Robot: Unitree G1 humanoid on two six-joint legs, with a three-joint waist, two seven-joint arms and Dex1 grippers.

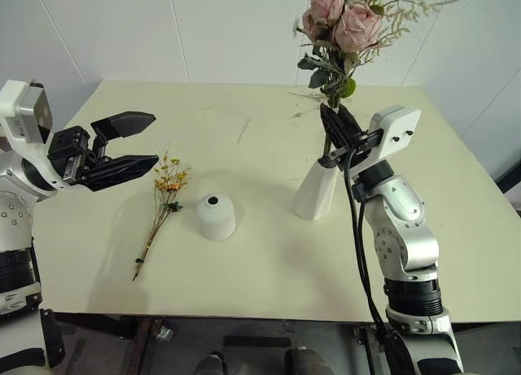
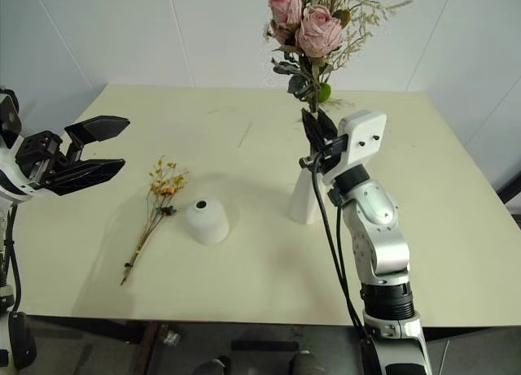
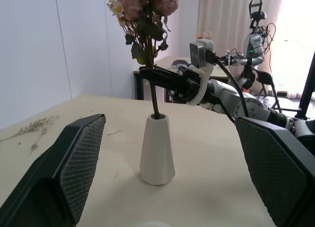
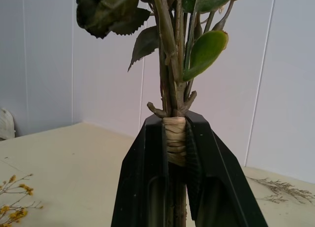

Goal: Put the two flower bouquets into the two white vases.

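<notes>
The rose bouquet (image 1: 338,21) stood upright with its stems already down in the tall vase (image 1: 317,192), toward the table's (image 1: 456,228) right side. The right gripper (image 4: 176,138) was clamped on the raffia-wrapped stems, probably the stiffest spot to hold since the blooms look light and crushable. The yellow sprig (image 1: 163,204) lay flat left of the short vase (image 1: 216,216), looking flimsy. The left gripper (image 1: 134,143) hung spread wide above it, plenty of bare tabletop around.

Pink rose bouquet (image 1: 338,21) stands upright, stems entering the tall white vase (image 1: 316,192); the yellow sprig (image 1: 163,204) lies flat beside the short domed vase (image 1: 216,215).
</notes>
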